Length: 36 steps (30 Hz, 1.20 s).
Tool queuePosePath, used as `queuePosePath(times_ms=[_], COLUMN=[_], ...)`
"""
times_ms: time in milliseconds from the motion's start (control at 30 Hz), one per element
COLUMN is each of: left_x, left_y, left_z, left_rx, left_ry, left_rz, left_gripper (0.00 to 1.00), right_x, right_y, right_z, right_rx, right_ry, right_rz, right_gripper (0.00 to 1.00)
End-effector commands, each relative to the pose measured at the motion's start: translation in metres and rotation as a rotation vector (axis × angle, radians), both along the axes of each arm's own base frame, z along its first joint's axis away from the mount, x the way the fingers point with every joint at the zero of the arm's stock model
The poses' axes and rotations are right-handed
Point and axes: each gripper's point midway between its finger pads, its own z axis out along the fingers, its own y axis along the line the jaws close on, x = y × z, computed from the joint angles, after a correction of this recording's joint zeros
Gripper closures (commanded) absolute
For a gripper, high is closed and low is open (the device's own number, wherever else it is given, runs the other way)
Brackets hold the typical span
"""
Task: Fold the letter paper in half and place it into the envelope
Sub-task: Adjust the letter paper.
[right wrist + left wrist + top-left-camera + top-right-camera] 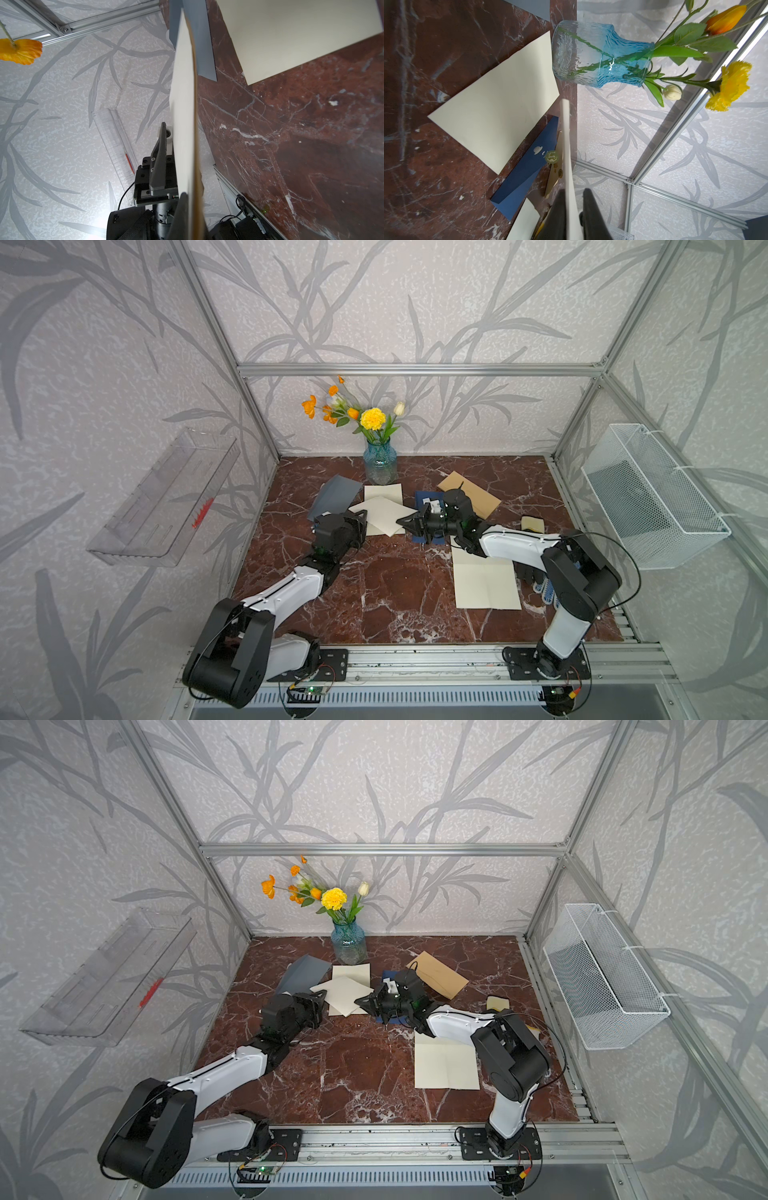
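Observation:
The letter paper (384,517), a cream sheet, hangs above the table between my two grippers, in both top views (343,996). My right gripper (405,523) is shut on its right corner; in the right wrist view the sheet (184,104) runs edge-on out of the shut jaws (192,196). My left gripper (362,517) is open at the sheet's left corner. In the left wrist view the paper (566,145) lies against one finger, with a gap to the other (575,192). The navy envelope (529,164) lies on the table, partly hidden under my right gripper (424,501).
A second cream sheet (382,492) lies flat behind the held one. A grey envelope (334,497), a tan envelope (469,493) and a blue glass vase (379,464) stand round it. A larger creased cream sheet (486,585), gloves (536,578) and a sponge (532,524) lie at the right.

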Motion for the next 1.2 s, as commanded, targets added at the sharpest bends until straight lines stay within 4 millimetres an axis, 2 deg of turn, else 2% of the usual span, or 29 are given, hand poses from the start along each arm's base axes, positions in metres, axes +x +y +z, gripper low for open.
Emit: queuePosePath(times_ms=[0,33,133,267,400,500,700,767,867,1067,1100,1167], left_x=[-0.003,-0.003,-0.005,-0.005,-0.003,-0.001,0.000,0.000,0.000,-0.002,-0.002,-0.002], left_y=[-0.005,-0.007,-0.015,-0.021,-0.023,-0.027,-0.033,-0.034,-0.037,-0.041,-0.043,-0.048], left_z=[0.006,0.007,0.011,0.012,0.015,0.019,0.018,0.019,0.020,0.024,0.026,0.030], left_rx=[0.005,0.012,0.030,0.027,0.019,0.017,0.004,0.002,-0.002,-0.004,-0.004,-0.003], left_ry=[-0.009,-0.006,-0.007,-0.014,-0.034,-0.048,-0.058,-0.062,-0.069,-0.080,-0.085,-0.095], left_rz=[-0.036,-0.051,-0.107,-0.136,-0.145,-0.158,-0.179,-0.188,-0.204,-0.227,-0.240,-0.266], left_gripper=[0.26,0.16,0.13,0.18,0.28,0.38,0.64,0.75,1.00,1.00,0.95,0.75], right_x=[0.005,0.006,0.008,0.010,0.009,0.008,0.007,0.008,0.008,0.012,0.013,0.015], right_y=[0.005,0.005,0.008,0.009,0.011,0.013,0.017,0.017,0.017,0.017,0.018,0.018], right_z=[0.011,0.011,0.014,0.014,0.010,0.008,0.007,0.006,0.006,0.008,0.008,0.008], right_rx=[0.007,0.007,0.017,0.028,0.027,0.030,0.032,0.032,0.029,0.033,0.035,0.038], right_ry=[-0.055,-0.059,-0.072,-0.076,-0.071,-0.068,-0.071,-0.072,-0.077,-0.091,-0.093,-0.096], right_rz=[0.026,0.030,0.040,0.040,0.050,0.056,0.068,0.069,0.065,0.053,0.050,0.041], right_gripper=[1.00,1.00,1.00,1.00,1.00,1.00,1.00,1.00,1.00,1.00,1.00,1.00])
